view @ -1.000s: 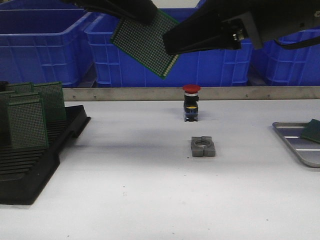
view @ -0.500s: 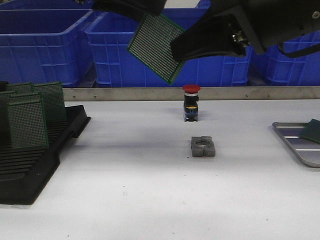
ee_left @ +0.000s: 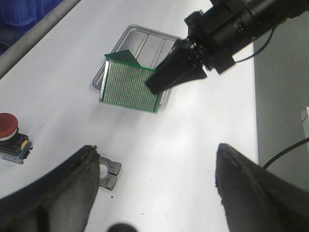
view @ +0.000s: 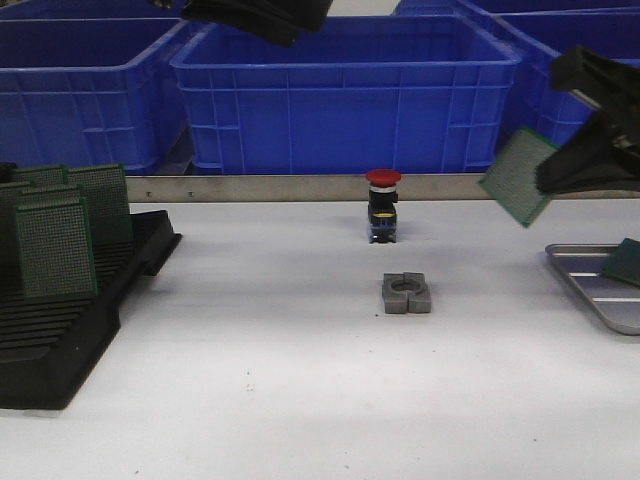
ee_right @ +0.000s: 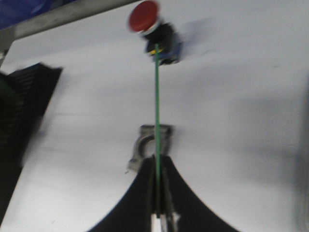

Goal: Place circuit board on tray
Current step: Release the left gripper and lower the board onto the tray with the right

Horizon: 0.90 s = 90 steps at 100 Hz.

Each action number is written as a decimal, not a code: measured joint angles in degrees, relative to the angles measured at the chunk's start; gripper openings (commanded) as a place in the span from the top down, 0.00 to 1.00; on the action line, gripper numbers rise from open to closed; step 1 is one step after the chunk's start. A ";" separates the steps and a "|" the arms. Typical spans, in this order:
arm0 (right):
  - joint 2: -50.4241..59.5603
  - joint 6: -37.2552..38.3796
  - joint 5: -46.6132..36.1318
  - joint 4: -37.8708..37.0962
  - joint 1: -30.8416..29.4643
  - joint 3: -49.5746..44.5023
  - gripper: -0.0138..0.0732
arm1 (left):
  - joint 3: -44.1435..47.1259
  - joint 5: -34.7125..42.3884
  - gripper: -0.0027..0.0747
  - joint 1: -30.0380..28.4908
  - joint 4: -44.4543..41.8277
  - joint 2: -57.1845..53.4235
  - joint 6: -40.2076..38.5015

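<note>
1. Right gripper (ee_right: 157,193) is clamped on the circuit board (view: 518,177), fingers pinching one edge; the wrist view shows the board edge-on as a thin green line between the pads
2. Board hangs tilted in the air at the right of the table, above and just short of the near-left corner of the tray (view: 590,285); it touches nothing else
3. Tray lies flat on the white table (view: 300,380) and already carries another green board (view: 626,262) leaning on its rim
4. Left gripper (ee_left: 154,193) is raised over the table with its fingers (ee_left: 58,193) spread wide, holding nothing
5. Red-capped push button (view: 382,205) and grey clamp block (view: 406,294) stand mid-table
6. Black rack (view: 70,310) of upright boards sits at far left; blue crates (view: 340,100) line the back
</note>
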State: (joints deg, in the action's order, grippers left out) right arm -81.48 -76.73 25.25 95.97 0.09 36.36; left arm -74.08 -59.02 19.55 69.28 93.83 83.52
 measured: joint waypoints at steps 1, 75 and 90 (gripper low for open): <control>0.01 0.11 -0.03 0.00 -0.45 0.00 0.92 | 0.00 0.00 0.34 0.00 0.00 0.00 0.00; -10.54 -2.67 -2.02 -0.27 -20.83 0.00 0.11 | 0.00 0.13 0.42 0.00 0.00 0.10 0.00; -8.18 -4.15 -2.12 -3.89 -21.06 0.00 0.30 | 0.00 0.13 0.82 0.00 0.00 0.10 0.00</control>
State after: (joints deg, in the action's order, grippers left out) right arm -89.66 -80.88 23.13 92.08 -20.97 36.36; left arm -74.08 -58.88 19.55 69.28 93.93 83.52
